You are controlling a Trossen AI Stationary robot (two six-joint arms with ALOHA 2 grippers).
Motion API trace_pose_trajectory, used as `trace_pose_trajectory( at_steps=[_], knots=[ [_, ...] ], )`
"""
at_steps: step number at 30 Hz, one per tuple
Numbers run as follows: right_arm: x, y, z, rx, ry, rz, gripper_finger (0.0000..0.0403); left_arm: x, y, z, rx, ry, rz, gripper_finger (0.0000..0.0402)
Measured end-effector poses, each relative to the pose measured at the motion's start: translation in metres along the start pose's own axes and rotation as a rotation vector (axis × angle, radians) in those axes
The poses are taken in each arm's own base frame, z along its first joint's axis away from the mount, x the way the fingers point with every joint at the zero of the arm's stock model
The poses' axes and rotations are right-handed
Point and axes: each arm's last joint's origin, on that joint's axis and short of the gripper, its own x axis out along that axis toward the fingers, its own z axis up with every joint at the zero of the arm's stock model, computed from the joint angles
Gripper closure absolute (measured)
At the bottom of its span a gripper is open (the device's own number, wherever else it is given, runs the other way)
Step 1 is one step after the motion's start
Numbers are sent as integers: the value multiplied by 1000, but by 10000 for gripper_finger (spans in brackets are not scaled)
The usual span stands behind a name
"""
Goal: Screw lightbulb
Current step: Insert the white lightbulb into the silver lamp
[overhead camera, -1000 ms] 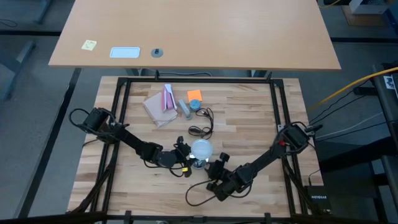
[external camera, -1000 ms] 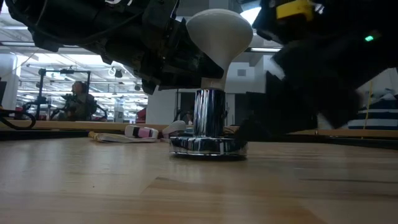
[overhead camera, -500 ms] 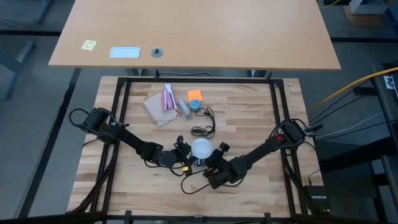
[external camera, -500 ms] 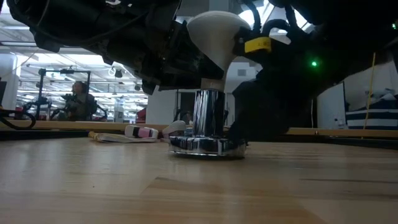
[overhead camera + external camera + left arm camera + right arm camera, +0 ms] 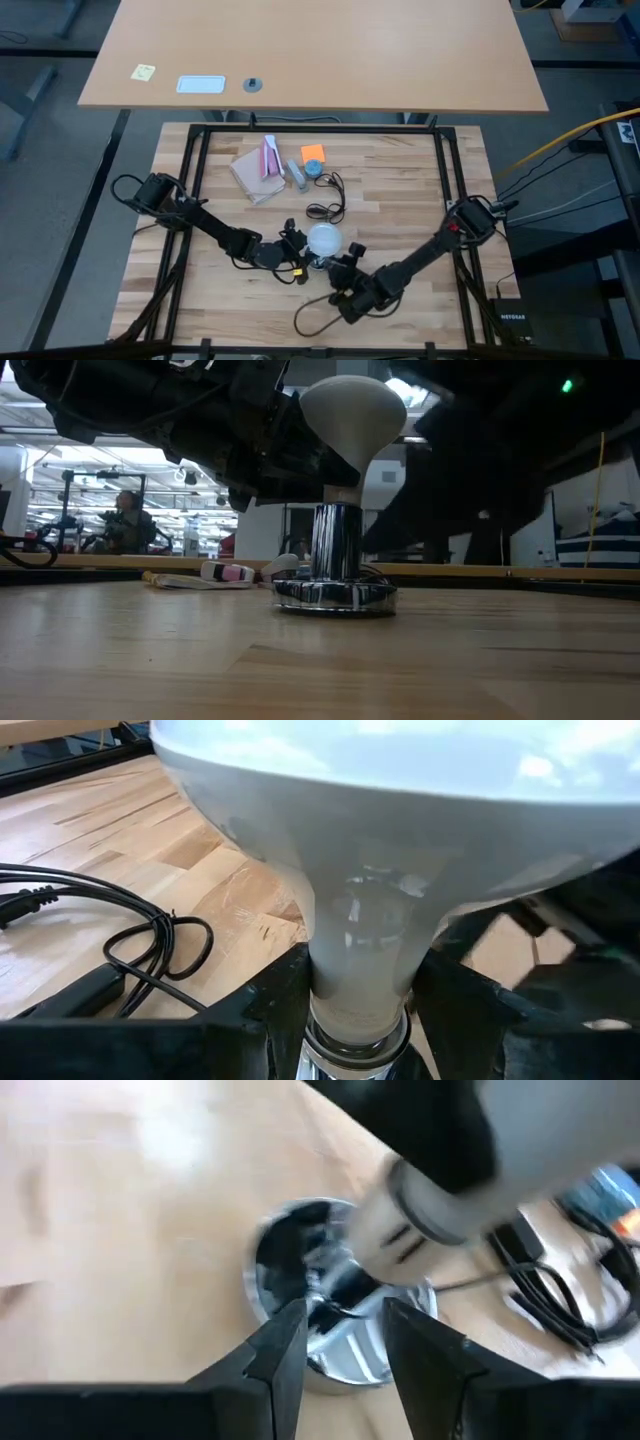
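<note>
The butcher-block table (image 5: 400, 190) carries both dark arms, which reach in low from its two sides and meet near the front middle. The left arm runs in from the left edge with its elbow raised well above the wood; the right arm slants in from the right edge, its wrist bent over toward the same spot.

The lightbulb (image 5: 350, 415) stands upright between them, globe on top, its pale neck going straight down into the shiny silver socket (image 5: 333, 592) that sits flat on the table. The left gripper (image 5: 360, 990) is clamped on the lightbulb at the narrow neck, just above the metal, one dark finger on each side of it. The right gripper (image 5: 345, 1335) hangs just above the socket's round base, its fingers (image 5: 285, 1345) held apart with a clear gap and holding nothing that I can see.

Beyond the lightbulb, a thin black cord (image 5: 325, 208) lies in loose loops. Farther back sits a small orange piece (image 5: 313, 152).
</note>
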Motion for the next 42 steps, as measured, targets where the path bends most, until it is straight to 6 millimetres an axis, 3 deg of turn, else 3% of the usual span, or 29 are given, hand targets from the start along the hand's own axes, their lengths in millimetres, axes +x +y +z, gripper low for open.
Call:
trace_pose_trajectory(
  at_steps=[9, 22, 31, 42],
  knots=[
    [1, 5, -5, -134, 55, 78, 265, 0, 0, 0, 0, 0, 1, 243],
    [18, 8, -17, -163, 87, 45, 265, 0, 0, 0, -3, 0, 2, 243],
    [28, -6, -20, -141, 137, -48, 265, 1, 2, 0, 4, -1, 21, 243],
    [24, -23, -33, -114, 226, -200, 265, 0, 0, -1, 10, 8, -5, 243]
  ],
)
